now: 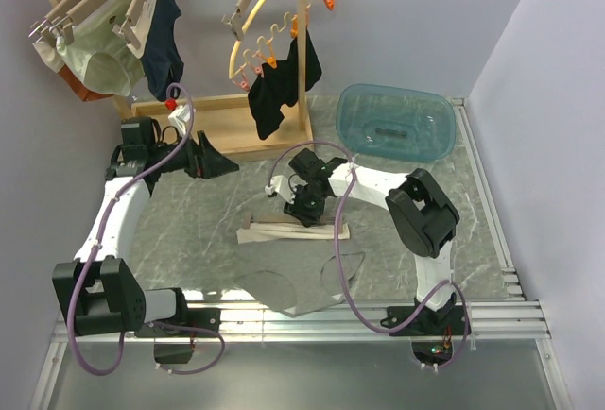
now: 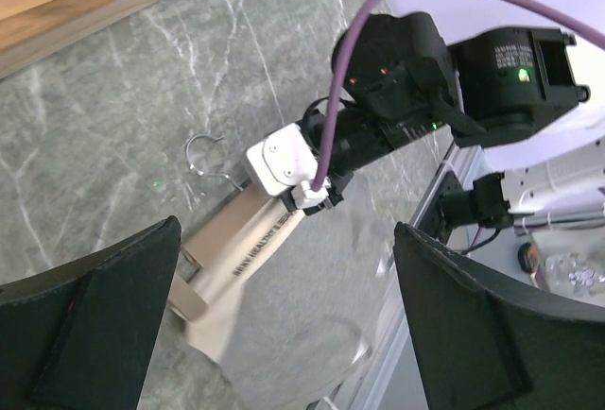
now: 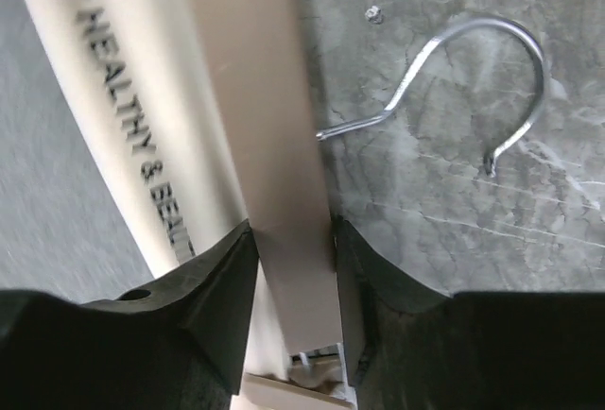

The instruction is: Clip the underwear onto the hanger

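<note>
The light wooden hanger (image 1: 284,230) lies flat in the middle of the table, its wire hook (image 3: 473,70) pointing away from the arms. The pale grey-beige underwear (image 1: 302,282) lies flat just in front of it, its printed waistband (image 3: 123,127) against the bar. My right gripper (image 1: 307,207) points down, and its fingers (image 3: 217,278) are shut on the hanger's wooden bar (image 3: 255,98). My left gripper (image 1: 213,162) hovers open and empty to the left of the hanger. In the left wrist view the hanger (image 2: 227,230) and the underwear (image 2: 312,316) lie between its wide-apart fingers (image 2: 85,325).
A wooden rack (image 1: 236,117) stands at the back left, holding pale green briefs (image 1: 99,60), navy briefs (image 1: 165,37) and a yellow curved hanger (image 1: 274,23) with a black garment (image 1: 279,89). A blue plastic basin (image 1: 397,122) sits at the back right. A metal rail (image 1: 378,320) runs along the near edge.
</note>
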